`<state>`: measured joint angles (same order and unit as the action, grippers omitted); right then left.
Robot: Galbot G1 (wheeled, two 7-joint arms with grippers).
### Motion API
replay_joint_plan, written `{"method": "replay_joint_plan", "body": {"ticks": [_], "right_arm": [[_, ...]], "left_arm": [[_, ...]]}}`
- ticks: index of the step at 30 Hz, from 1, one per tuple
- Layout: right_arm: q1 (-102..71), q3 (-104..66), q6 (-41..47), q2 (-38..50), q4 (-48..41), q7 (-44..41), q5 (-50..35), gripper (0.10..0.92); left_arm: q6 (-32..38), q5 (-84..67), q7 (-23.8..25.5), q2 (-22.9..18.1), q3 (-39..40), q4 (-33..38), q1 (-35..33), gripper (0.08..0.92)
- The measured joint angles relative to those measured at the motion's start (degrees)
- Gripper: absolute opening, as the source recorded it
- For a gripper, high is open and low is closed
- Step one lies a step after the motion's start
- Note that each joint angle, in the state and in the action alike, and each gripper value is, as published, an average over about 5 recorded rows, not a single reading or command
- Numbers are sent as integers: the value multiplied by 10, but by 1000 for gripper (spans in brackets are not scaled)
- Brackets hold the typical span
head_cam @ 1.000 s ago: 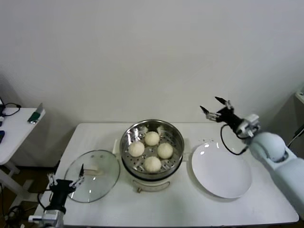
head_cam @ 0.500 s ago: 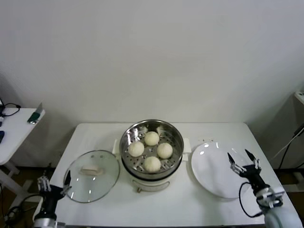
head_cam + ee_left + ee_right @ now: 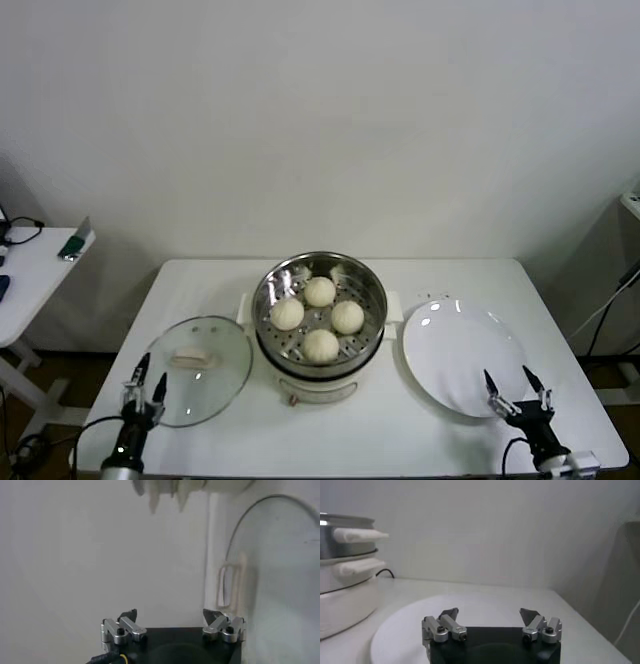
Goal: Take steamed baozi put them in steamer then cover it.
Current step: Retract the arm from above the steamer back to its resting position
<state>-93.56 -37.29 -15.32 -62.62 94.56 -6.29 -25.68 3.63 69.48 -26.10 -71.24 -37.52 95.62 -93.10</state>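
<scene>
Showing only released fingertips, left end effector [image 3: 146, 381] and right end effector [image 3: 517, 391], arms cut off below.

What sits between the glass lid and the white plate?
The steamer with four steamed baozi inside, uncovered, stands between glass lid and white plate, per the head view.

A plain white wall [image 3: 320, 120] stands behind a white table [image 3: 350, 440]. To the robot's left stands a second white table [image 3: 35, 275], with a small object and some cables on it. The floor [image 3: 50, 385] beneath it looks dark brown.
</scene>
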Motion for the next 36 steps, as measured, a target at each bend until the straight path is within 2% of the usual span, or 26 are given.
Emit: {"method": "replay_joint_plan", "body": {"ticks": [26,30,36], "right_arm": [[-42,-10,-25,-41,4,-6,26,823],[-42,-11,-26,-42,3,-6,26,823],[-40,-9,-26,-45,1,-6,28,823]], "left_arm": [[-39,46,36,31,74,-115,137,817],[-39,47,37,32,77,-125,144,747],[-40,47,37,32,78,-131,145,576]]}}
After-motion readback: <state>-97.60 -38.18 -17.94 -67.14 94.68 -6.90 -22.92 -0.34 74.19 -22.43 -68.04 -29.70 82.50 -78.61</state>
